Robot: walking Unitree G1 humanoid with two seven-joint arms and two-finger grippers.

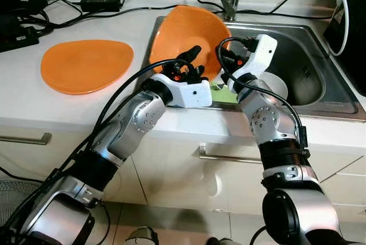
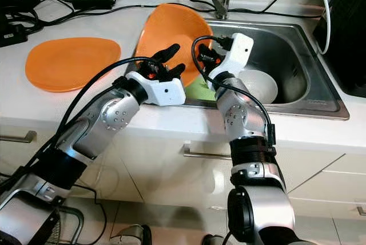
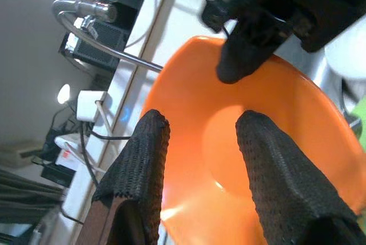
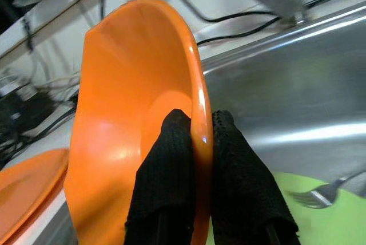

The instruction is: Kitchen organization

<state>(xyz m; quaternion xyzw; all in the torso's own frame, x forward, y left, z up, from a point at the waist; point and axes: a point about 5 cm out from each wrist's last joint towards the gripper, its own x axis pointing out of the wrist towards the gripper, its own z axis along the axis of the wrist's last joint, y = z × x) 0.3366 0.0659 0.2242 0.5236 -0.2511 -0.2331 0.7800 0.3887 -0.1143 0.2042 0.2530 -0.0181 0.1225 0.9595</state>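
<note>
A large orange bowl [image 1: 183,36] stands tilted on edge at the left rim of the steel sink [image 1: 320,79], its inside facing me. My right gripper [image 4: 200,136] is shut on the bowl's rim, one finger inside and one outside. My left gripper [image 3: 203,125] is open just in front of the bowl's inside, fingers [image 1: 191,56] spread and holding nothing. An orange plate [image 1: 86,64] lies flat on the white counter to the left.
In the sink sit a white bowl [image 1: 277,85] and a green plate [image 4: 309,199] with a fork [image 4: 320,193] on it. The faucet [image 1: 231,4] rises behind the sink. Black cables and power adapters [image 1: 100,2] run along the counter's back.
</note>
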